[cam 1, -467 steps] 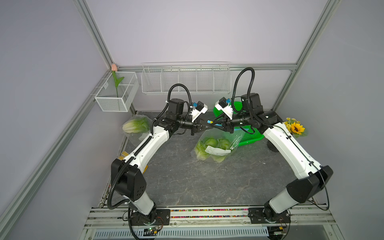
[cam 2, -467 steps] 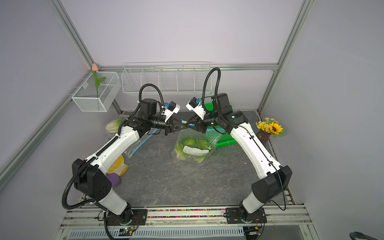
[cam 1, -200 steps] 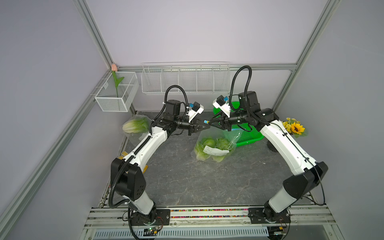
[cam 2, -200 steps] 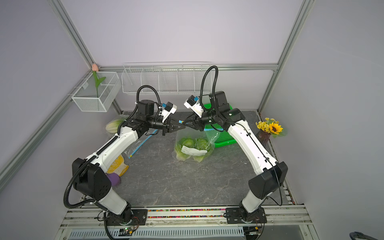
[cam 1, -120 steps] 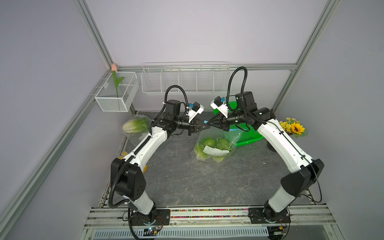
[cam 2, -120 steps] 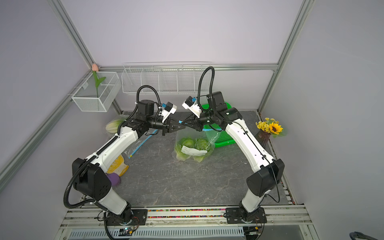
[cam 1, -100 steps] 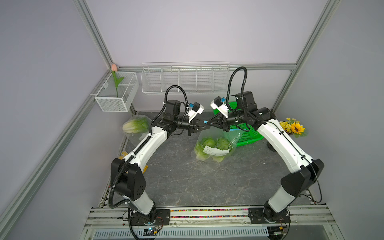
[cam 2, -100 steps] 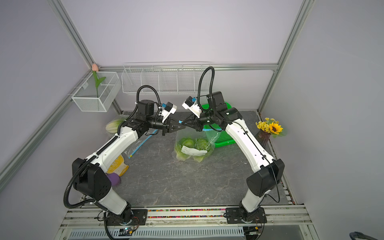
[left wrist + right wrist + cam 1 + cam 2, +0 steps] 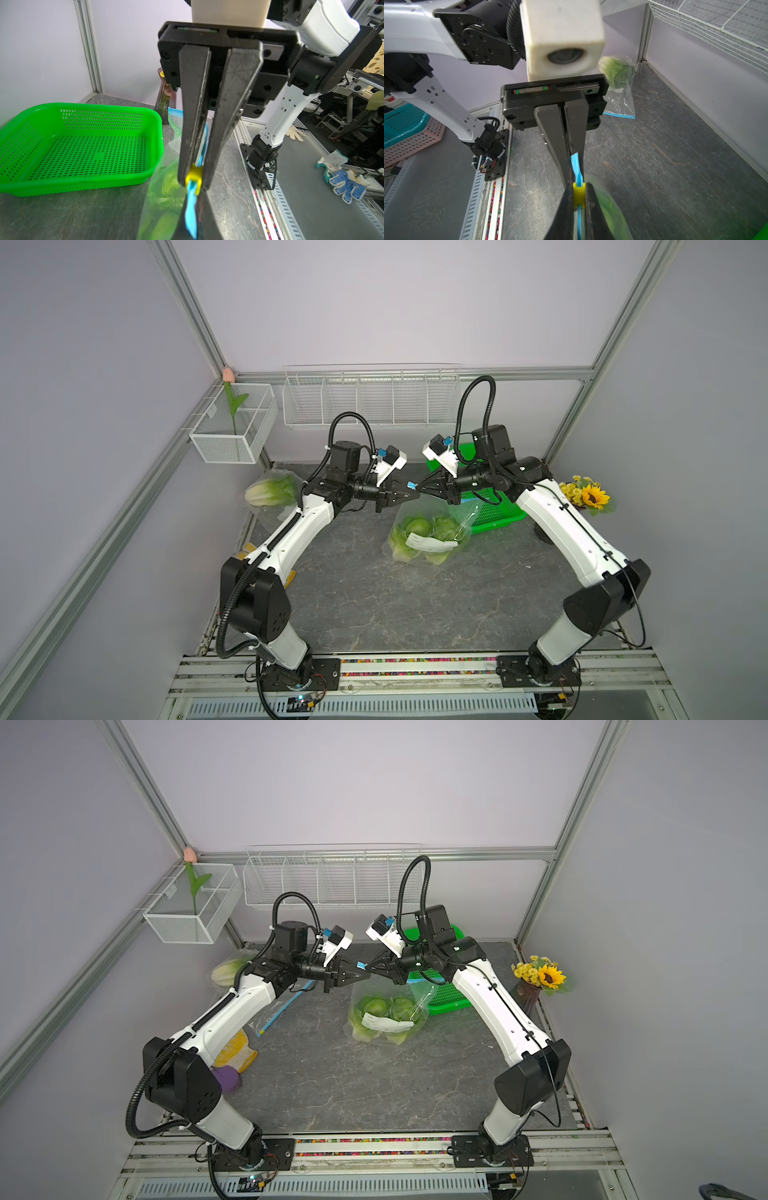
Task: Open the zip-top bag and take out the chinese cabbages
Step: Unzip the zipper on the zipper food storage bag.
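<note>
Narrowing just now, the right fingers (image 9: 194, 93) pinch the yellow slider (image 9: 194, 173) on the zip-top bag (image 9: 432, 526) while the left fingers (image 9: 550, 128) clamp its blue zip strip (image 9: 576, 164), so unzipping can begin.

We see a cell closed in by pale lilac wall panels (image 9: 395, 302), joined by aluminium profiles (image 9: 190, 306). The worktop (image 9: 374, 605) is dark grey, stone-veined and matte. A white wire rack (image 9: 374, 402) hangs on the back wall, and a white mesh basket (image 9: 232, 443) on a side wall. A slotted rail (image 9: 415, 672) runs along the front edge. Light is even, shadows soft. Outside the cell we see metal framing (image 9: 350, 112).
</note>
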Robot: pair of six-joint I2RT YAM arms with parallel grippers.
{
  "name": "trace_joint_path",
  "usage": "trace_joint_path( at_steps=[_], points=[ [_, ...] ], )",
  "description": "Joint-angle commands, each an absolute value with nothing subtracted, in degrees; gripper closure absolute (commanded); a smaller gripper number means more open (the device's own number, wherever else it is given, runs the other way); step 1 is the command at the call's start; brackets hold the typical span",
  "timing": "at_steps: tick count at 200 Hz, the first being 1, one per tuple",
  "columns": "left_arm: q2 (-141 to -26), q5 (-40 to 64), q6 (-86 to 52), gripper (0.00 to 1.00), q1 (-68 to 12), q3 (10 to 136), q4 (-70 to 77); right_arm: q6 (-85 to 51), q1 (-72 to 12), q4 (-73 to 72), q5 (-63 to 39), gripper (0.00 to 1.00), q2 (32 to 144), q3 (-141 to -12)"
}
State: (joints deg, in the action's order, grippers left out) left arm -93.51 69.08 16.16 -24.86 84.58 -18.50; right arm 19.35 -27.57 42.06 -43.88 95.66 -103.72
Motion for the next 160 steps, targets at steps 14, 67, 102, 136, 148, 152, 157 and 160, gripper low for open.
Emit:
trace_joint_path(
  at_steps=[14, 67, 102, 136, 148, 152, 157, 160],
  points=[
    [-90.91, 70.93, 15.81, 1.00, -23.76, 83.46, -15.99, 20.56, -25.71, 42.45, -43.81, 0.89, 93.30, -101.23],
    [-90.09, 70.81, 13.79, 1.00, -22.21, 81.97, -13.18, 20.77, -24.09, 42.39, -43.55, 0.89, 91.55, -98.73],
    [-89.91, 70.23, 11.85, 1.00, -20.45, 81.64, -10.90, 20.91, -22.92, 42.10, -43.14, 0.89, 90.22, -96.89],
    [-89.93, 69.68, 12.04, 1.00, -18.75, 81.83, -11.11, 21.04, -21.74, 41.85, -42.87, 0.89, 88.71, -95.08],
    [-89.77, 69.70, 12.05, 1.00, -18.02, 81.83, -11.22, 21.23, -21.17, 41.84, -42.78, 0.89, 88.25, -94.38],
    [-89.59, 69.71, 12.05, 1.00, -17.77, 81.71, -11.17, 21.19, -21.04, 41.88, -42.72, 0.89, 88.01, -94.19],
    [-89.53, 69.75, 12.10, 1.00, -17.47, 81.71, -11.23, 21.22, -20.77, 41.86, -42.63, 0.89, 87.86, -93.99],
    [-89.47, 69.74, 12.08, 1.00, -17.27, 81.67, -11.25, 21.26, -20.63, 41.90, -42.63, 0.89, 87.73, -93.84]
  ],
)
